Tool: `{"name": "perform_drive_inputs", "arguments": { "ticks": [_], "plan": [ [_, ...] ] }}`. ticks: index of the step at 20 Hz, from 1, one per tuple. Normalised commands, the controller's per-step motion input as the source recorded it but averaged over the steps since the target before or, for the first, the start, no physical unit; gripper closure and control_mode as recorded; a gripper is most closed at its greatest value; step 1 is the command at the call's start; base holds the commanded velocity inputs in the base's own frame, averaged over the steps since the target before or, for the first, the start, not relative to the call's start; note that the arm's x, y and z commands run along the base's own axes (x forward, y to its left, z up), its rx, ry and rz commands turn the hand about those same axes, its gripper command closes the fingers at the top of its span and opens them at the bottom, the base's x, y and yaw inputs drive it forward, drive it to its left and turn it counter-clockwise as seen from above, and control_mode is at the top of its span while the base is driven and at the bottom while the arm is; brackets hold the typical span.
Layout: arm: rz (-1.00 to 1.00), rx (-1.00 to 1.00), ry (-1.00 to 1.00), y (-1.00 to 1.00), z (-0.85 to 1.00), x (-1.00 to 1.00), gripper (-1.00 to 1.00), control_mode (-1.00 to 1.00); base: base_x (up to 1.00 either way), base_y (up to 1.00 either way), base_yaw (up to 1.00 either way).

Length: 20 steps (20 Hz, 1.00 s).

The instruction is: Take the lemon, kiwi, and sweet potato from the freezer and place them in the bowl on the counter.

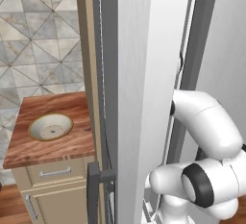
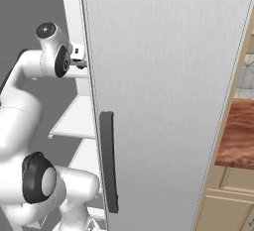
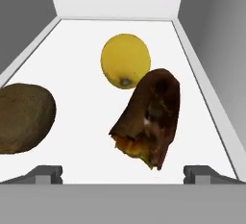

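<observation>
Lemon (image 3: 125, 60), kiwi (image 3: 23, 117), sweet potato (image 3: 150, 119) on freezer shelf (image 3: 91, 136).

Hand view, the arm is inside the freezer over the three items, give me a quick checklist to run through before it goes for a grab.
1. Fingers spread wide with nothing between them: ok.
2. Lemon, sweet potato and kiwi all on the white freezer shelf: ok.
3. Sweet potato roughly centred between the fingers: not ok, it sits towards the right finger.
4. Lemon free to grab alone: not ok, the sweet potato overlaps its near edge in the hand view.
5. Bowl on the counter holds nothing: ok.
6. Freezer door leaves the arm room to pull back: cannot tell.
</observation>
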Motion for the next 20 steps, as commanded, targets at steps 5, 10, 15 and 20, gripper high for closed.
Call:
{"name": "perform_drive_inputs", "arguments": {
  "ticks": [5,10,15,20],
  "plan": [
    [-0.1,0.0,0.01,0.0,0.0,0.18,-1.0,-1.0,0.0,0.0,0.0],
    [-0.13,0.0,0.05,0.0,0.0,0.18,-1.0,-1.0,0.0,0.0,0.0],
    [-0.1,0.0,0.05,0.0,0.0,0.23,-1.0,-1.0,0.0,0.0,0.0],
    [-0.07,0.0,0.05,0.0,0.0,0.26,-1.0,-1.0,0.0,0.0,0.0]
  ]
}}
